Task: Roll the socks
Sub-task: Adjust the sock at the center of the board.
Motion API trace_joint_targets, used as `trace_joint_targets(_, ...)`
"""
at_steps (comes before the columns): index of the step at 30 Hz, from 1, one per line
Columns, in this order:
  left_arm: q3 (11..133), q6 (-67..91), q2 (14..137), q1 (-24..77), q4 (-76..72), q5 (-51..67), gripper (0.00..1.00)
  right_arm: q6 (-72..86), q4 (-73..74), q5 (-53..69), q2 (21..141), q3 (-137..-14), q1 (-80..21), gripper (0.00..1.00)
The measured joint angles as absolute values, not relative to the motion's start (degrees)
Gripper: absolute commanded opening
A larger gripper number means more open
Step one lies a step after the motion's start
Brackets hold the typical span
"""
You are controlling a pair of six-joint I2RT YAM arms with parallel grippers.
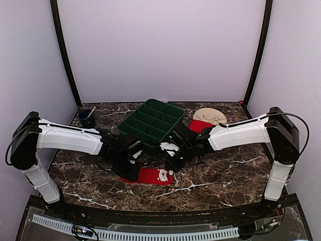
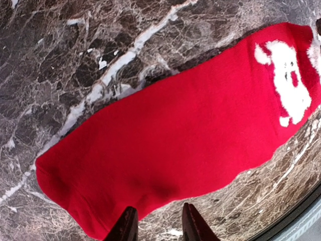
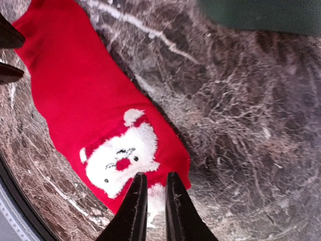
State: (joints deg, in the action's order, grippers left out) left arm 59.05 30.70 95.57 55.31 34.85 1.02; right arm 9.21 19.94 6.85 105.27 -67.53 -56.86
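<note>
Sock first: bright red soft knit sock (image 1: 150, 176) with white bear face, lying flat on dark veined marble table (image 1: 225, 175), just in front of deep green compartmented plastic tray (image 1: 165, 104), on the side nearer the arm bases. Not rolled yet. Also a second bright red sock (image 1: 200, 125) just right of the tray, partly hidden by the right arm, beside a tan round flat thing (image 1: 213, 115). Small dark cup (image 1: 88, 121) with a stick in it, well left of the tray.

State of left gripper (image 2: 159, 217): low over the plain end of the sock, fingers slightly spread, sock edge right at the tips, nothing clearly pinched. State of right gripper (image 3: 155, 198): at the bear end, fingers almost pressed together, sliver of white fabric in the gap. Cannot tell whether pinching or just hovering.

Handling, as a guess: very light, limp, no stiffness, likely to bunch and drag on the smooth stone rather than turn over. Not fragile. Best hold probably the very hem at one short end, both layers pinched, then folded over and rolled toward the other end, with the other gripper pinning that end. Risks: catching only the top layer, roll springing loose on release.
</note>
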Motion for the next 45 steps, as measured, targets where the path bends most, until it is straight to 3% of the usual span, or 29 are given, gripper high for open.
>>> trace_joint_targets(17, 61.21, 27.68, 101.1, 55.31, 34.17, 1.48, 0.32, 10.63, 15.35, 8.71, 106.52, -61.82, -57.01, 0.13)
trace_joint_targets(45, 79.94, 12.73, 114.78, 56.23, 33.43, 3.2, 0.34, 26.3, 20.21, 5.04, 89.21, -45.28, -58.52, 0.14)
